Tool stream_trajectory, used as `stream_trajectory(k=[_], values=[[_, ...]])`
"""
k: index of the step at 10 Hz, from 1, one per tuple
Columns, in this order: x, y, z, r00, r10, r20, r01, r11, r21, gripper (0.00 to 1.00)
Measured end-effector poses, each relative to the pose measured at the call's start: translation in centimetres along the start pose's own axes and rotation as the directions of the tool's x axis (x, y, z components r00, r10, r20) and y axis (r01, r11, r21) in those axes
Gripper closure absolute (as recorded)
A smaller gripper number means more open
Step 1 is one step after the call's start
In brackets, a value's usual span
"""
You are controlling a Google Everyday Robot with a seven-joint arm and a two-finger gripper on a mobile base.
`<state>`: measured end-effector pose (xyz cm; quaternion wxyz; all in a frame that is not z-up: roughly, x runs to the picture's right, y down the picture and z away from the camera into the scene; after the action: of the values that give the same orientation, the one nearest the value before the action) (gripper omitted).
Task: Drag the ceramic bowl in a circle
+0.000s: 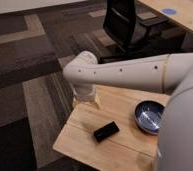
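Observation:
The ceramic bowl (149,117) is dark blue and glossy with pale streaks inside. It sits on the right part of the small wooden table (85,142), partly cut off by my white arm in the foreground. My gripper (85,98) hangs from the wrist at the table's far left corner, well to the left of the bowl and apart from it. A black slab (106,131) lies flat on the table between the gripper and the bowl, nearer the front.
A black office chair (122,25) stands behind the table on the patterned carpet. A long wooden desk (182,17) with a blue disc runs along the upper right. My white forearm (135,70) spans the table's far side.

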<state>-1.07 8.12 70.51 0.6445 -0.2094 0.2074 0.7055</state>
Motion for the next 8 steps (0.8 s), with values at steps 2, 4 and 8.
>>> stream_trajectory(k=[2,4,8], values=[[0.2,-3.8,0.0,1.0,0.024,-0.003,-0.024,0.999,-0.024,0.35],[0.2,-9.7,-0.5,0.997,0.077,-0.003,-0.077,0.997,-0.02,0.35],[-0.5,-17.1,-0.9,0.985,0.17,-0.014,-0.17,0.985,-0.003,0.35]])
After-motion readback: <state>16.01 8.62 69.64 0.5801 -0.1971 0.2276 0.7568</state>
